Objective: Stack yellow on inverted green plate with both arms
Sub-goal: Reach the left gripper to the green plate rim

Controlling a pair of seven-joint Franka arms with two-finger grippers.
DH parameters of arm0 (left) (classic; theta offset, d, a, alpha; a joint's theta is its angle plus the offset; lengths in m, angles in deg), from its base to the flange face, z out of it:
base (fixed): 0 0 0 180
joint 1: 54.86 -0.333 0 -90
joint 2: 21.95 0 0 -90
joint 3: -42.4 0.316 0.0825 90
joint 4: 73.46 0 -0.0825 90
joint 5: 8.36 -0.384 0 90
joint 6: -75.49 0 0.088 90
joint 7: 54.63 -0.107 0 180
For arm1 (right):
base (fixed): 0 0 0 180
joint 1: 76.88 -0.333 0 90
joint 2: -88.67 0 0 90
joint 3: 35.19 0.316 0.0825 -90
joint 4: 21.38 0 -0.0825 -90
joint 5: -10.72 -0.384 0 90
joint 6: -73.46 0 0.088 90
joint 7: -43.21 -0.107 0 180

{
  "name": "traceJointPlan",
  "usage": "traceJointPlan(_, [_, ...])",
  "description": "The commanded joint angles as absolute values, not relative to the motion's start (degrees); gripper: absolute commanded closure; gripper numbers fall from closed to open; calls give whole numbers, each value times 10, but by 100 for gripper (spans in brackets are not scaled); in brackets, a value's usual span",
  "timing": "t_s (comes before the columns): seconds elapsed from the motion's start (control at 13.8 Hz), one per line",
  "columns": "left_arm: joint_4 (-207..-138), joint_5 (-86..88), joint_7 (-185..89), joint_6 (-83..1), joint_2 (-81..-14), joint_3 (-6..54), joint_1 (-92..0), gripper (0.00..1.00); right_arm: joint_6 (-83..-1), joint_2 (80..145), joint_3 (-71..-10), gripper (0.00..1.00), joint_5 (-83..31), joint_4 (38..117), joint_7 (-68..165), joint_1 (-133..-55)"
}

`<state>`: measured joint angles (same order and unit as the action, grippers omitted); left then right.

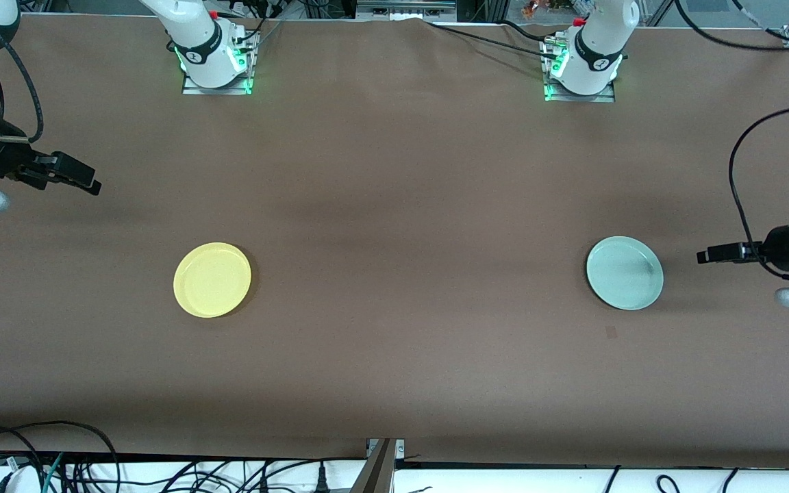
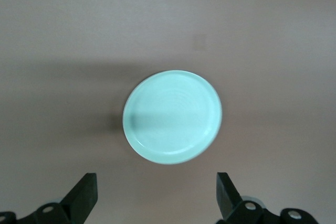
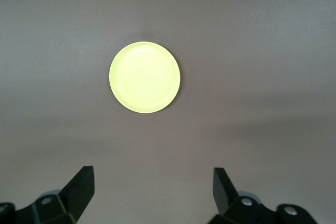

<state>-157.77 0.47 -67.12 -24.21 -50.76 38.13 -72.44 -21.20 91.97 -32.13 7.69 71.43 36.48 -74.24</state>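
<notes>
**Two plates, two arms, well apart**

Your yellow plate (image 1: pixel 211 279) lies rim-up at lower left of the front frame on the brown table (image 1: pixel 394 205); the green plate (image 1: pixel 624 272) sits rim-up at right. The right gripper (image 1: pixel 86 179) hangs at the left edge, the left gripper (image 1: pixel 704 256) at the right edge, both with fingers spread, holding nothing.

brown tablecloth (image 1: pixel 394 205) covers table | black cables (image 1: pixel 79 465) along the camera-side edge
</notes>
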Motion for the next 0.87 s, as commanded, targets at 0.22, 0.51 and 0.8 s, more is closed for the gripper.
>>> traceJointPlan(0.22, [-1589,73,-728,-317,-596,374,-758,0,-205,924,-319,0,83,703,357,-741])
traceJointPlan(0.51, [-1639,78,-767,-397,-605,374,-762,0,-205,926,-319,0,83,704,357,-740])
traceJointPlan(0.8, [-1699,79,-794,-432,-591,373,-773,0,-206,927,-319,0,82,704,357,-740])
